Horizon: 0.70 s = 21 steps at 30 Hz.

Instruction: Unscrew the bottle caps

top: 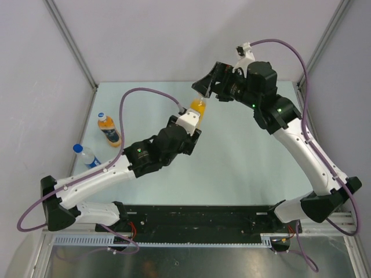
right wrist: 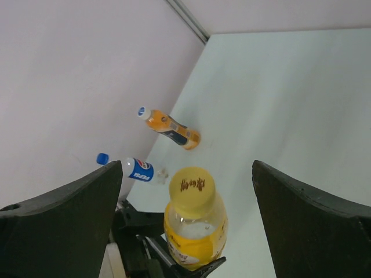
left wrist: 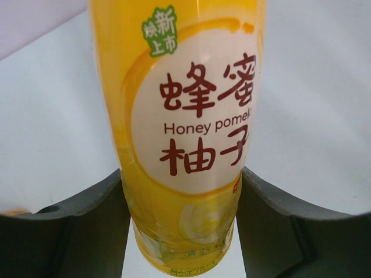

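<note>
Here the left gripper [top: 195, 117] holds the tall yellow bottle [top: 198, 108] near the middle of the table [top: 243, 168], towards its far side; in the left wrist view its two dark fingers [left wrist: 87, 226] press against either side of the bottle's lower body [left wrist: 191, 116], just under the white oval label with red-brown characters and the words "Honey pomelo"; the bottle stands upright between them. The right gripper [top: 206, 86] hangs over the top of that bottle from the far right; in the right wrist view its fingers [right wrist: 64, 226] are spread wide, one on each side of the yellow cap [right wrist: 192, 187], with open space between each finger and the cap, so nothing is pinched. The cap sits on the bottle's neck [right wrist: 194, 231], its printed top facing the camera.

Well apart from this, near the left wall, are the other two bottles; the short orange bottle [top: 109, 130] with its white cap [top: 101, 116] is the farther one, and the clear water bottle [top: 88, 155] with its blue cap [top: 77, 148] is nearer the arm bases; both appear to stand upright, caps on, and neither gripper touches them.
</note>
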Available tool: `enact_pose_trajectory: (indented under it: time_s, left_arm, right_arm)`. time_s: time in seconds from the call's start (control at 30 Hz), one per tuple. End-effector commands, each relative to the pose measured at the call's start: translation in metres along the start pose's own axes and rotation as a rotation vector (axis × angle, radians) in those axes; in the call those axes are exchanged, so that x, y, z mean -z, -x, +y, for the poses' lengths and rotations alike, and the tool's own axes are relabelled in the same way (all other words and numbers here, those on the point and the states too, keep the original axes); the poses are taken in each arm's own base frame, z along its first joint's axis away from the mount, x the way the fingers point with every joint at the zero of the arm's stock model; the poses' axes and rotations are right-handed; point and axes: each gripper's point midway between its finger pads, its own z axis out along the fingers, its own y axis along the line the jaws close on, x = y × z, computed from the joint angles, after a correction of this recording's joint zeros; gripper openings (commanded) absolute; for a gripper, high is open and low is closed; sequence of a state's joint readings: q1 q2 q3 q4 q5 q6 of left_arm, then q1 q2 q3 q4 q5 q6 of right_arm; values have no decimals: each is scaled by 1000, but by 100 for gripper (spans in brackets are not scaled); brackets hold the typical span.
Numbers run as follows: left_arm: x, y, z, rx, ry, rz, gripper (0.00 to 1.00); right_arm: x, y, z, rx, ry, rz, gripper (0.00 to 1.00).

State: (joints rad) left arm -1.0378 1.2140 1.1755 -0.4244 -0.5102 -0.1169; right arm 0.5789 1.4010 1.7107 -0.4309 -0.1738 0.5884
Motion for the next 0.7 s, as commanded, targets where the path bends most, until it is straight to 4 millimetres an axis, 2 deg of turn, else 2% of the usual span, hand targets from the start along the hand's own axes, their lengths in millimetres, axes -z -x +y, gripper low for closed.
enact_pose_trajectory:
  time_s: [0.0,0.47,0.67]
  left_arm:
    - [5,15,21,-57,173,-23,0]
    - [2,11,26,-98,244,4,0]
    - [2,9,24,-101,236,9,0]
  right_arm:
    - [-4,6,1,22,-31,-11,97]
    - [-11,-4,-1,14,-40,40,72]
    - [-14,-9,0,13,-24,60,55]
